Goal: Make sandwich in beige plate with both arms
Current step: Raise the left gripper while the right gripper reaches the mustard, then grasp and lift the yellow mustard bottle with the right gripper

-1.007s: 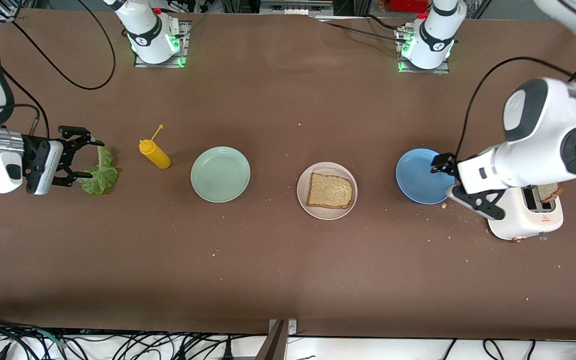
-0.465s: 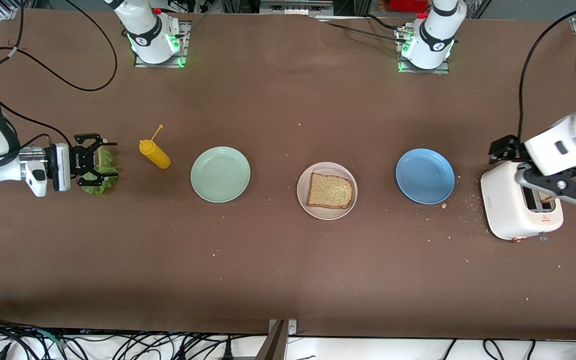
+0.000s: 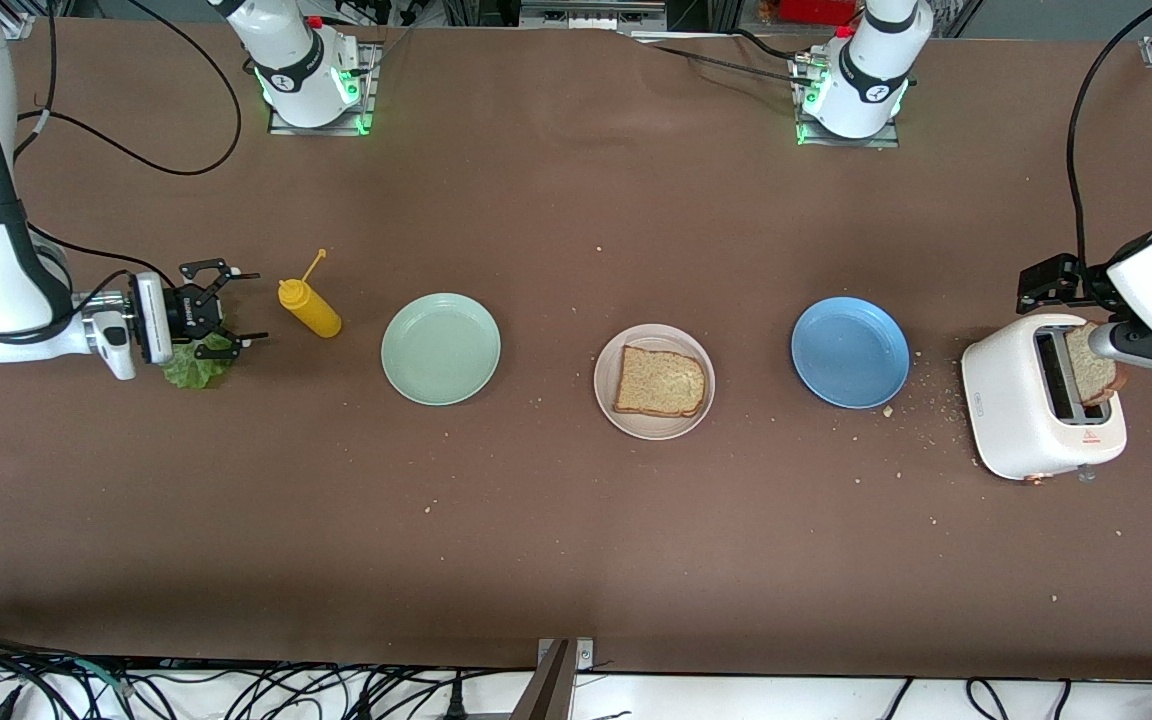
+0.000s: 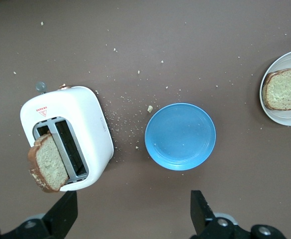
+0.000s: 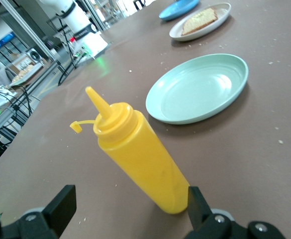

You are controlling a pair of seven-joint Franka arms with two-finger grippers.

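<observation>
The beige plate (image 3: 654, 425) sits mid-table with one slice of brown bread (image 3: 660, 381) on it; in the right wrist view the plate (image 5: 224, 11) and its bread (image 5: 200, 20) show far off. A second slice (image 3: 1093, 372) sticks up from the white toaster (image 3: 1021, 420); the left wrist view shows this slice (image 4: 48, 162) and toaster (image 4: 85, 112) too. My left gripper (image 3: 1066, 315) (image 4: 133, 214) hangs open and empty over the toaster's edge. The green lettuce leaf (image 3: 198, 364) lies partly under my right gripper (image 3: 256, 306) (image 5: 129, 209), which is open with nothing between its fingers.
A yellow squeeze bottle (image 3: 309, 308) (image 5: 135, 149) stands just past the right fingertips. A mint-green plate (image 3: 440, 348) (image 5: 200, 87) and a blue plate (image 3: 849, 351) (image 4: 180, 136) flank the beige one. Crumbs lie around the toaster.
My right gripper has slid over the lettuce toward the yellow bottle. My left arm has swung from the blue plate out over the toaster's edge, uncovering the slice in it.
</observation>
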